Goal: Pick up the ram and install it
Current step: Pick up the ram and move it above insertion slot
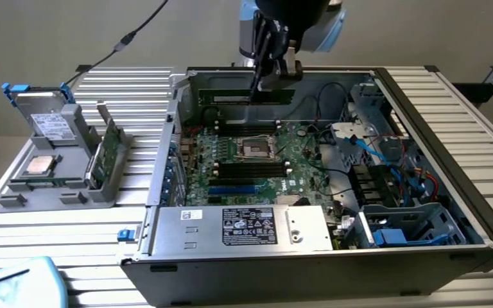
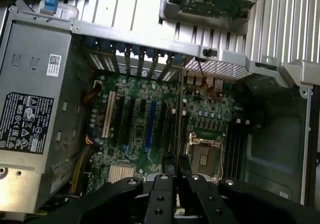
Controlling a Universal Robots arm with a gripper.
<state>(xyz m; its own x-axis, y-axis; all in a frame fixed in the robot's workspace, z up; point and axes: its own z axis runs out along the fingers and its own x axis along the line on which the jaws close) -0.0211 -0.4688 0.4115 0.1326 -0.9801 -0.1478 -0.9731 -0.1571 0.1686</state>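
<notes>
Hand [image 1: 258, 95] is closed on the ram [image 1: 221, 97], pinching it a little off-centre so the stick hangs level, long edge down. The ram is in the air above the board, just past the CPU socket [image 1: 251, 148] toward the case's back wall. It runs parallel to the black slots [image 1: 244, 129] flanking the socket, likely to match slot alignment. It's not seated.

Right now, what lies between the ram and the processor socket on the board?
In the exterior view, a bank of long black slots lies between the ram and the processor socket.
</notes>
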